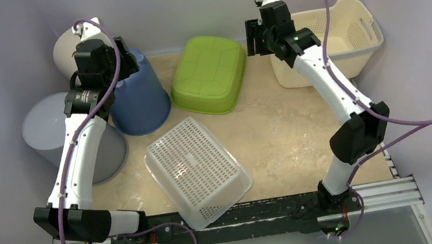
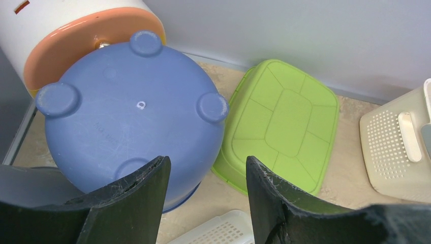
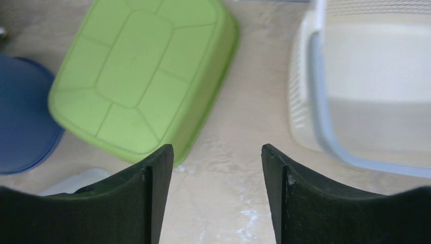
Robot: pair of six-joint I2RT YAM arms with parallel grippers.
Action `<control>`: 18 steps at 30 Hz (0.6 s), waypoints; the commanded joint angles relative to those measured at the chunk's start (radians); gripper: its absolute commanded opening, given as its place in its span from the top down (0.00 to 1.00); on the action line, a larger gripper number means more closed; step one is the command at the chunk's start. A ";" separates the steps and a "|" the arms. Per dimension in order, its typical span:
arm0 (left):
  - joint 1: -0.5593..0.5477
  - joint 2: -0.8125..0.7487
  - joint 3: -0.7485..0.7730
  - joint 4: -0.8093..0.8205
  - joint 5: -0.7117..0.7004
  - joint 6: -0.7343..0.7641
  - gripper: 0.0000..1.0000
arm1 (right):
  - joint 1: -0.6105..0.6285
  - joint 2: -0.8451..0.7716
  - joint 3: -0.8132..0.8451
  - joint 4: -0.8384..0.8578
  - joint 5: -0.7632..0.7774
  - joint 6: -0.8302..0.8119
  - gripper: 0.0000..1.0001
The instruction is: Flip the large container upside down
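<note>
**A:** What is sitting on the far left?

**B:** A grey bucket (image 1: 47, 126) is standing bottom-up at the left edge of the table (image 1: 287, 130), and the left arm is partly covering it. Behind it, a white tub (image 2: 66, 25) with an orange end is sitting in the back left corner.

**A:** And what is the left gripper doing?

**B:** The left gripper (image 2: 207, 168) is hovering above the blue bucket (image 2: 127, 117). Its jaws are standing well apart and are gripping nothing. The bucket is resting bottom-up just in front of the tub, with its four round feet pointing upward.

**A:** What is lying toward the middle?

**B:** A white mesh basket (image 1: 197, 164) is lying bottom-up near the front edge, between the two arms. Behind it, a green basin (image 1: 209, 74) is also lying bottom-up, just beside the blue bucket.

**A:** How is the right gripper standing?

**B:** The right gripper (image 3: 217, 152) is hanging over bare table between the green basin and the large cream basket (image 1: 360, 25). Its fingers are spreading wide, holding nothing and touching neither one.

**A:** Where is that basket sitting?

**B:** It is sitting in the back right corner with its open side facing up and a grey band running round its rim. The right gripper is hanging just beside its left wall.
</note>
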 commanded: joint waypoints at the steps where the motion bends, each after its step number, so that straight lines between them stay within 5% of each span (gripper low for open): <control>1: 0.010 -0.017 -0.009 0.075 0.019 -0.029 0.44 | -0.003 0.048 0.097 -0.109 0.197 -0.107 0.29; 7: 0.010 -0.019 -0.017 0.087 0.027 -0.043 0.44 | -0.014 0.149 0.253 -0.162 0.314 -0.172 0.19; 18: 0.013 -0.022 -0.036 0.086 0.014 -0.039 0.44 | -0.098 0.300 0.374 -0.199 0.345 -0.195 0.18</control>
